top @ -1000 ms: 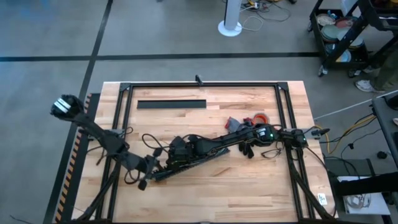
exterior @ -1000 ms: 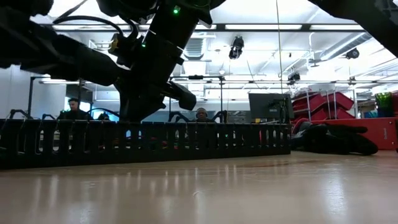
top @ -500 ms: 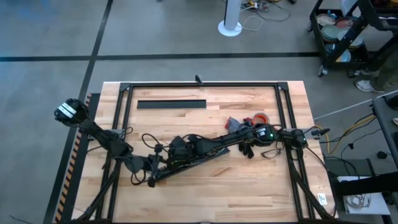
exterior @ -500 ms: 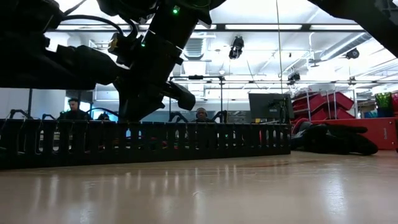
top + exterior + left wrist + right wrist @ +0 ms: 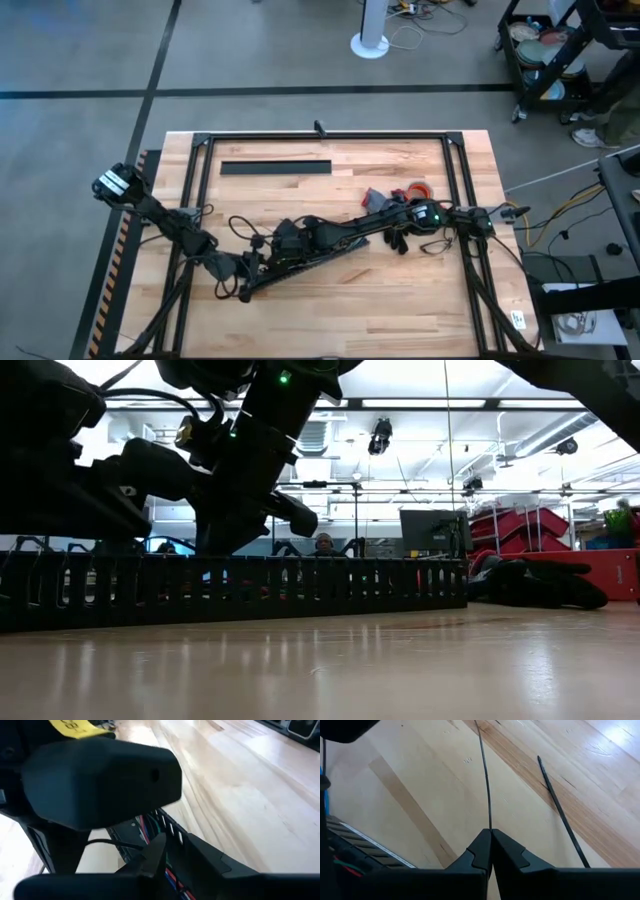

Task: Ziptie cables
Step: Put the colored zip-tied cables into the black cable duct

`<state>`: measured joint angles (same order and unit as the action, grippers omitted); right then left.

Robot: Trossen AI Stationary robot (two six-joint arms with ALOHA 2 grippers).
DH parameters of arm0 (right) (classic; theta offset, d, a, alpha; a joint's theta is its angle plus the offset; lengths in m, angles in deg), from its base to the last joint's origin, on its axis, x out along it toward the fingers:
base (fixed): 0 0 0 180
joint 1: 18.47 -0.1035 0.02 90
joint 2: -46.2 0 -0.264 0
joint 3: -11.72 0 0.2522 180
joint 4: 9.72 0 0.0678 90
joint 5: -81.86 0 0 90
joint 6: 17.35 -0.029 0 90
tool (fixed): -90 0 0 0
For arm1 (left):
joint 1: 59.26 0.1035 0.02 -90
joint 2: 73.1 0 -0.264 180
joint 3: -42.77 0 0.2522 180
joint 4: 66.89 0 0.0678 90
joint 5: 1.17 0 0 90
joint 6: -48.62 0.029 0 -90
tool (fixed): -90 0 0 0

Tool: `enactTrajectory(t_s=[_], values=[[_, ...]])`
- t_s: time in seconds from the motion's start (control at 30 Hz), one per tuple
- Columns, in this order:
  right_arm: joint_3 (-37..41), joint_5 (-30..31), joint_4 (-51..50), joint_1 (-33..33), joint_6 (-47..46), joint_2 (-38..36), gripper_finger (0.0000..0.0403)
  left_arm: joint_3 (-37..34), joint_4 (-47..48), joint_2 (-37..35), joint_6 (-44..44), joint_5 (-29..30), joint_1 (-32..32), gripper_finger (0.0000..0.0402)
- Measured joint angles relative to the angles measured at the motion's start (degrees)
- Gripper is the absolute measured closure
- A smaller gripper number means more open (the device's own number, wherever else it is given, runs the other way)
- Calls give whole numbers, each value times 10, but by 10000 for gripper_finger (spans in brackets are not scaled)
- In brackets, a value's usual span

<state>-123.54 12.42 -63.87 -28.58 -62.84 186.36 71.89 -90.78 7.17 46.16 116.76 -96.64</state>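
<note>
**Ziptie pinched, threading still to come**

My right hand [image 5: 490,851] is closed tight on one ziptie [image 5: 485,775], which sticks straight out past the fingertips over the counter [image 5: 560,750]. A second ziptie [image 5: 559,810] lies loose on the wood nearby. The wires [image 5: 167,870], red and green among them, sit in the black slotted duct [image 5: 300,262] in the middle of the counter. My left hand [image 5: 243,282] hovers at the duct's near end; I cannot tell whether it is open. I judge the next move calls for guiding the tip around the wires.
</note>
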Motion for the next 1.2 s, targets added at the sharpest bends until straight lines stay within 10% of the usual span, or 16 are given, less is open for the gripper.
enactTrajectory(t_s=[1.2], values=[[0, -15, 13, -26, -20, -6, 403, -1, -53, 5, 50, 16, -12, 342]])
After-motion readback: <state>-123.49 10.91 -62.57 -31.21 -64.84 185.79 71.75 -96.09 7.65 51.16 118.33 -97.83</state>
